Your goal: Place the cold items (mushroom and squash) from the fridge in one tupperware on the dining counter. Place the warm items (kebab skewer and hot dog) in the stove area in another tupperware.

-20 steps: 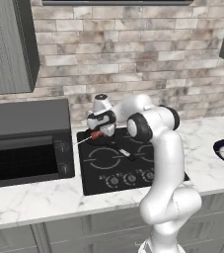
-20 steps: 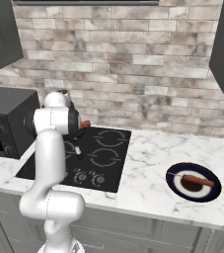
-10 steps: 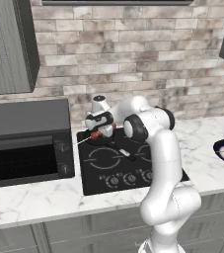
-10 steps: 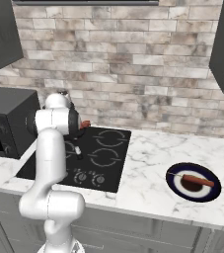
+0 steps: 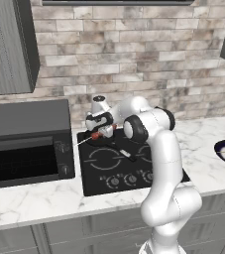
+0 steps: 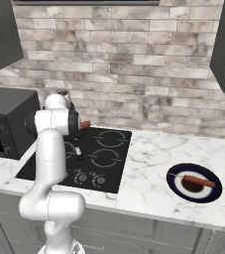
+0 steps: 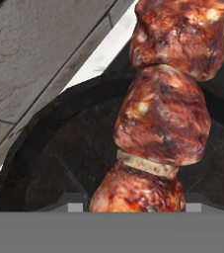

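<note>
One kebab skewer (image 7: 165,113): three lumpy, charred brown meat chunks on a thin pale stick, lying in a round black pan (image 7: 44,163) at the rear left of the glossy black stove (image 5: 129,166). End effector (image 5: 100,130) is down over it, jaws half-closed around the meat; firm grip cannot be confirmed. Step: grasping warm item. Next: finish closing, lift clear. Hot dog (image 6: 199,181) waits on dark plate (image 6: 176,188), marbled desk (image 6: 148,183).

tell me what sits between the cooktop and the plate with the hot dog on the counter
Nothing: in the right base view, bare marble counter runs from the black cooktop to the dark plate holding the hot dog.
</note>
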